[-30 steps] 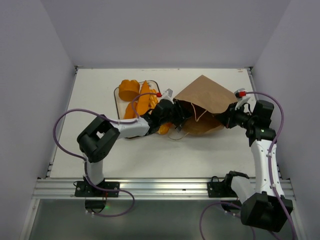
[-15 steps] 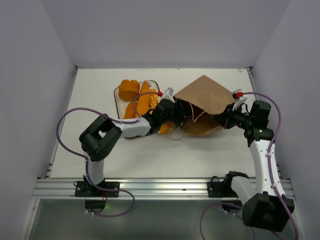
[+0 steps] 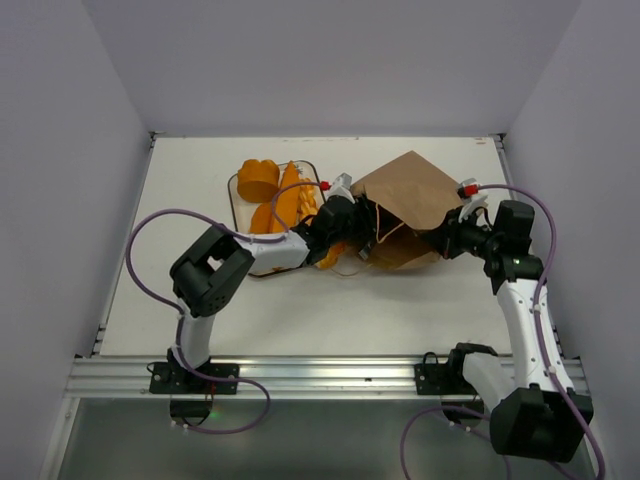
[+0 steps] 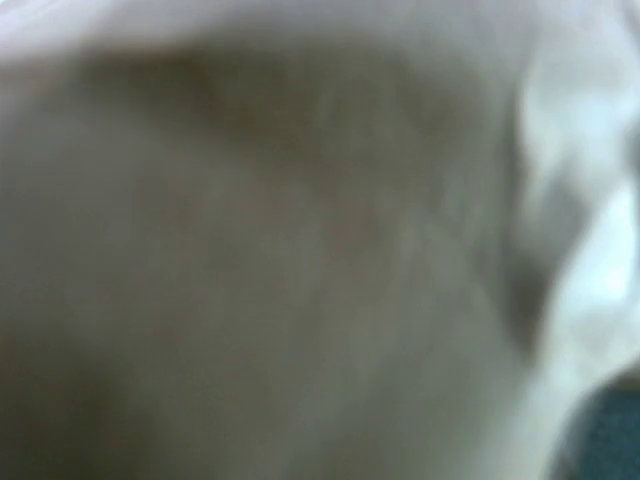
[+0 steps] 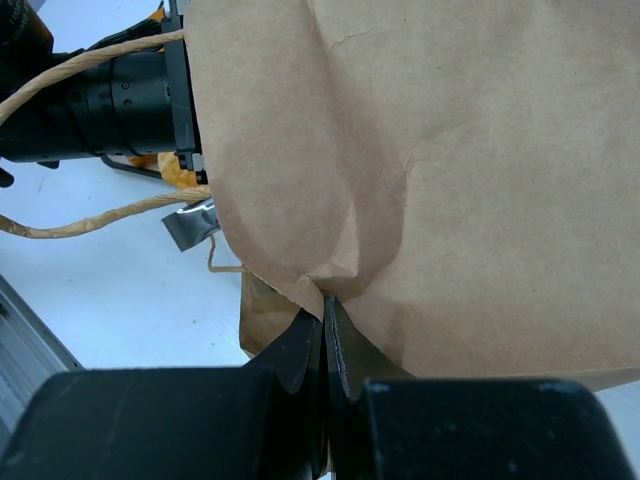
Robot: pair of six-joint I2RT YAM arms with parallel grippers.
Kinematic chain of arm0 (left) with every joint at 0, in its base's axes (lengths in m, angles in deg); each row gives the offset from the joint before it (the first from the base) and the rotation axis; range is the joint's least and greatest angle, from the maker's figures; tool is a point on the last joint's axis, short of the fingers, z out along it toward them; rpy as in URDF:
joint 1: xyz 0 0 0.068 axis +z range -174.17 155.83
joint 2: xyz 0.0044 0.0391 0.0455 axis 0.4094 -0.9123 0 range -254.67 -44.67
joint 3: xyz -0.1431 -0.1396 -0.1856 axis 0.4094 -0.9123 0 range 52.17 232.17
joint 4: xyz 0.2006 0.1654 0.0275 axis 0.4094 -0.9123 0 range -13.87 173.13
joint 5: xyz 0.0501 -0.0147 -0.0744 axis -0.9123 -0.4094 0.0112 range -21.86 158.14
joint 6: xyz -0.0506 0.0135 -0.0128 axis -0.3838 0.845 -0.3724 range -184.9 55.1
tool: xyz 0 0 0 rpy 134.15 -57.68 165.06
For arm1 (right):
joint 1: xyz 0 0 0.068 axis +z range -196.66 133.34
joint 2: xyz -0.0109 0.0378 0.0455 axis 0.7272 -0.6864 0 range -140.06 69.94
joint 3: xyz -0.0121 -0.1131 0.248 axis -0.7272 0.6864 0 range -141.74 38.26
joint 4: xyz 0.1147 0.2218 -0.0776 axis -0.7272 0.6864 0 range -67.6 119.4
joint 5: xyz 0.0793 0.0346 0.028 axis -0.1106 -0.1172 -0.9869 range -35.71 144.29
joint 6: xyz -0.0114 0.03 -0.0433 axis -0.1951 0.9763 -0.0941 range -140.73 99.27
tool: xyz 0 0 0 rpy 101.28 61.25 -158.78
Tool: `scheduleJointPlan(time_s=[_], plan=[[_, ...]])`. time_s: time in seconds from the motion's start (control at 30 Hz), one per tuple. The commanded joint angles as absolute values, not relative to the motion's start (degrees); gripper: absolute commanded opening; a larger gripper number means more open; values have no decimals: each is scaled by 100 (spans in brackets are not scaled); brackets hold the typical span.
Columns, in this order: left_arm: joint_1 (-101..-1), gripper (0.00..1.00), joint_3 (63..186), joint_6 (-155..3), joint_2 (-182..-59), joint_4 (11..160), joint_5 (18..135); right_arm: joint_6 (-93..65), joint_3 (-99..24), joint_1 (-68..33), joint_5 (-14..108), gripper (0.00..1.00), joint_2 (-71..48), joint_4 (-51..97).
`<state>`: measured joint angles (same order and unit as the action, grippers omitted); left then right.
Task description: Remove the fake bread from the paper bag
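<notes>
The brown paper bag (image 3: 410, 195) lies on its side right of centre, mouth toward the left. My right gripper (image 3: 447, 235) is shut on its paper edge, and in the right wrist view the right gripper (image 5: 323, 305) pinches a fold of the paper bag (image 5: 480, 150). My left gripper (image 3: 358, 238) reaches into the bag's mouth between the loop handles (image 3: 385, 222), its fingers hidden by paper. The left wrist view is only a grey-brown blur. Orange fake bread (image 3: 258, 180) lies on the tray (image 3: 232, 195), and another piece (image 3: 327, 260) sits under the left wrist.
The left arm's wrist (image 5: 120, 95) fills the upper left of the right wrist view, with a silvery metal piece (image 5: 190, 222) of the left gripper below it, above the white table. The table's side walls stand left and right, and the metal rail (image 3: 320, 375) runs along the near edge.
The left arm has pushed a little to the right, deeper into the bag's mouth. The right gripper has drawn the bag's edge slightly left. Both grips look unchanged.
</notes>
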<state>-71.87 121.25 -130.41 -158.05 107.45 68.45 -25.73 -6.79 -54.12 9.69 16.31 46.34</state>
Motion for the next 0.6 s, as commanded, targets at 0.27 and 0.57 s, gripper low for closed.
scheduleJointPlan(time_s=[0.27,0.57], plan=[[-7242,51,12608,-12941,-16006,10995,6708,-2706,-770,-5342,568,0,1509,4824],[-7242,55,13056,-12747,-16323,10616,6620,-2767,-779,-5334,498,0,1456,4903]])
